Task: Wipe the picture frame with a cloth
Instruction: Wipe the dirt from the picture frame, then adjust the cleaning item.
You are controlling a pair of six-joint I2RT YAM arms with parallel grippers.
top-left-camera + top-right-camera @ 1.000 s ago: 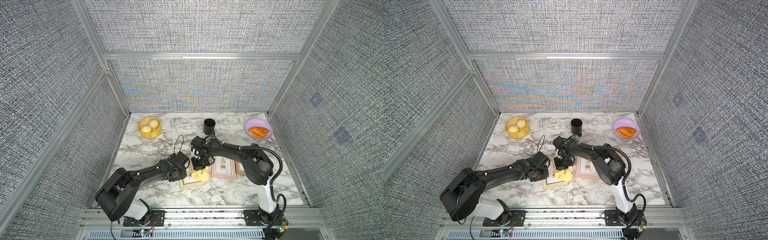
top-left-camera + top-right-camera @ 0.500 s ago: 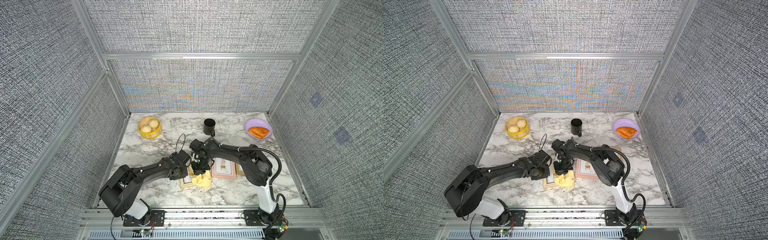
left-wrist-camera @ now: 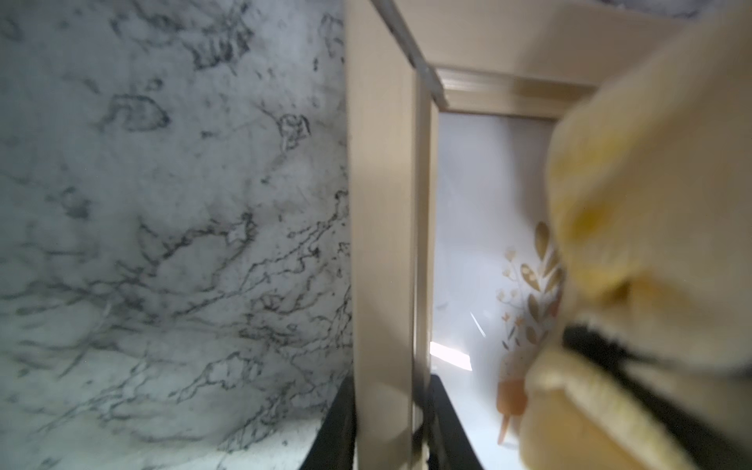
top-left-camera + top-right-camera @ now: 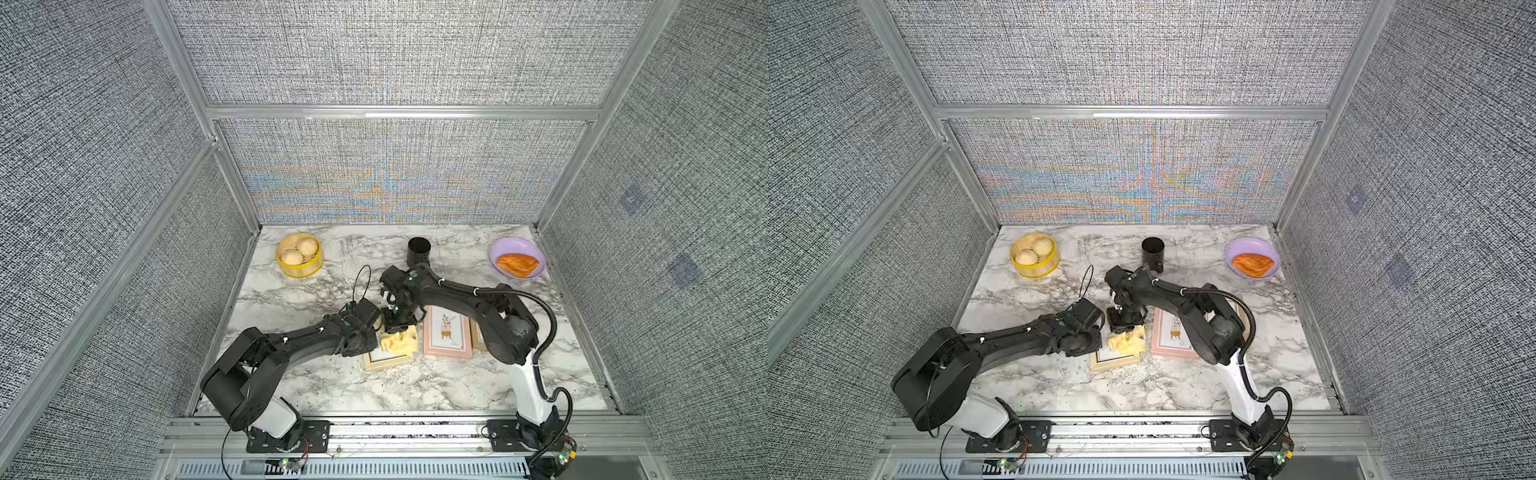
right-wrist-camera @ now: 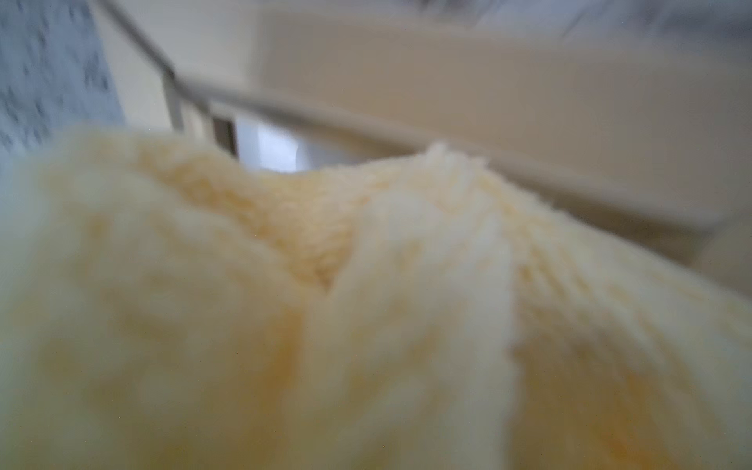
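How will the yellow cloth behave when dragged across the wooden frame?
Probably floppy: the cloth lies bunched in folds on the wooden frame, pinched by the right end effector, so it may crumple rather than slide flat. Its fuzzy surface will likely drag, not slip. The left end effector clamps the frame's rail, so the frame should hardly shift.

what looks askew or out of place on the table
The wooden frame lies skewed, not square with the pink frame beside it. The crumpled cloth sits on it. Nothing looks spilled or broken.
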